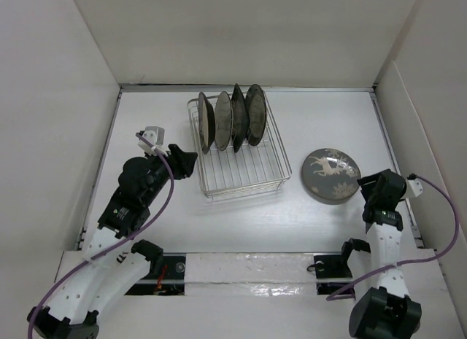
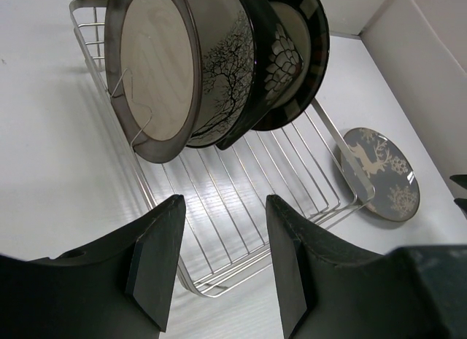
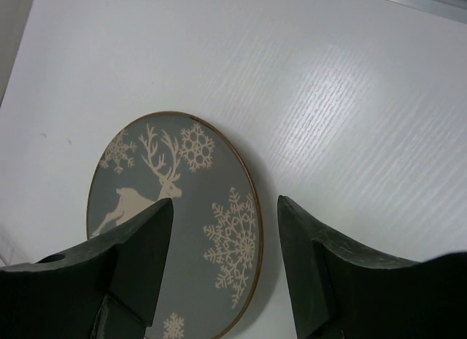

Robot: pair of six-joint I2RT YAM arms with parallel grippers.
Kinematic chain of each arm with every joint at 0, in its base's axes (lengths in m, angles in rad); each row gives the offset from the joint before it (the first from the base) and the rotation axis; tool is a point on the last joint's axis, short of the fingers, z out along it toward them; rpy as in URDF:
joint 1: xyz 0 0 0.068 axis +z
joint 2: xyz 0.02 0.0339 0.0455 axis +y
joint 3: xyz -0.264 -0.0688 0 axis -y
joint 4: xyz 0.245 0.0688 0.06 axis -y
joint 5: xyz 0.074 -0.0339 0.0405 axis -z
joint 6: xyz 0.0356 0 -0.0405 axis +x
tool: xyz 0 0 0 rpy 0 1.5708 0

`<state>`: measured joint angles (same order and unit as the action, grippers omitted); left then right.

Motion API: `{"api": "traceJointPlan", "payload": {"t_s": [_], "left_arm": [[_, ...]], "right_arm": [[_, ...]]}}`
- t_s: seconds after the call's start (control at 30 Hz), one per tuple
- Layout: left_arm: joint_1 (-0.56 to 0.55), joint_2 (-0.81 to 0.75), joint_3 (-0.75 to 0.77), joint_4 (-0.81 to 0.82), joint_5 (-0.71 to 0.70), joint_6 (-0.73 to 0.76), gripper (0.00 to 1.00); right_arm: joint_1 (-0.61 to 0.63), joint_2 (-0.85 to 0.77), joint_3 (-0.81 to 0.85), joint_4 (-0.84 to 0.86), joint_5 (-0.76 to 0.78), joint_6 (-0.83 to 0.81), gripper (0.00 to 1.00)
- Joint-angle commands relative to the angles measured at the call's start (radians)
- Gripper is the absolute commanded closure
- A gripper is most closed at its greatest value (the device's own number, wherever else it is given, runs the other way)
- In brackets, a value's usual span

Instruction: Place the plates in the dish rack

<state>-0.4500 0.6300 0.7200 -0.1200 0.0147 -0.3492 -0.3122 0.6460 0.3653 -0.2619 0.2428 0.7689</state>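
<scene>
White walls (image 1: 241, 33) are standing around three sides of the white table (image 1: 241, 224) stretching out before me.

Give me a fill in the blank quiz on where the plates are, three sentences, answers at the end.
1. The grey plate shows a white ____.
2. It lies flat on the ____, outside the rack.
3. In the top view it is to the rack's ____.
Missing words: deer; table; right.
</scene>
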Motion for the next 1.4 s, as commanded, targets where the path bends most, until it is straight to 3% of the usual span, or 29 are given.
{"api": "traceJointPlan", "payload": {"t_s": [0.0, 0.17, 0.4, 0.5, 0.6, 0.63, 0.7, 0.87, 1.0, 1.1, 1.23, 1.37], "left_arm": [[-0.003, -0.021, 0.015, 0.046, 0.010, 0.003, 0.55], [-0.003, -0.038, 0.019, 0.043, 0.013, 0.001, 0.55], [-0.003, -0.027, 0.019, 0.045, 0.011, 0.003, 0.55], [-0.003, -0.029, 0.019, 0.042, -0.001, 0.004, 0.55], [-0.003, -0.024, 0.019, 0.042, -0.005, 0.006, 0.55], [-0.003, -0.021, 0.019, 0.042, -0.004, 0.006, 0.55], [-0.003, -0.018, 0.021, 0.040, -0.005, 0.006, 0.55], [-0.003, -0.007, 0.018, 0.040, -0.005, 0.007, 0.55], [-0.003, 0.002, 0.018, 0.040, -0.005, 0.007, 0.55], [0.008, 0.016, 0.016, 0.046, -0.002, 0.006, 0.55], [0.019, 0.022, 0.016, 0.048, -0.001, 0.006, 0.55], [0.028, 0.023, 0.016, 0.046, 0.002, 0.004, 0.55]], "right_arm": [[-0.070, 0.073, -0.015, 0.022, -0.176, 0.013, 0.35], [-0.146, 0.288, -0.078, 0.186, -0.362, 0.006, 0.35], [-0.156, 0.447, -0.108, 0.383, -0.479, 0.007, 0.37], [-0.165, 0.543, -0.120, 0.482, -0.520, 0.030, 0.43], [-0.175, 0.648, -0.127, 0.571, -0.549, 0.041, 0.58], [-0.186, 0.668, -0.129, 0.591, -0.569, 0.041, 0.78], [-0.206, 0.689, -0.137, 0.630, -0.588, 0.053, 0.97], [-0.206, 0.494, -0.129, 0.607, -0.566, 0.098, 1.00], [-0.122, 0.151, -0.025, 0.494, -0.414, 0.103, 1.00], [0.020, 0.083, 0.165, 0.420, -0.228, 0.015, 1.00], [0.218, 0.174, 0.427, 0.411, -0.052, -0.115, 1.00], [0.450, 0.416, 0.723, 0.386, 0.085, -0.261, 1.00]]}}
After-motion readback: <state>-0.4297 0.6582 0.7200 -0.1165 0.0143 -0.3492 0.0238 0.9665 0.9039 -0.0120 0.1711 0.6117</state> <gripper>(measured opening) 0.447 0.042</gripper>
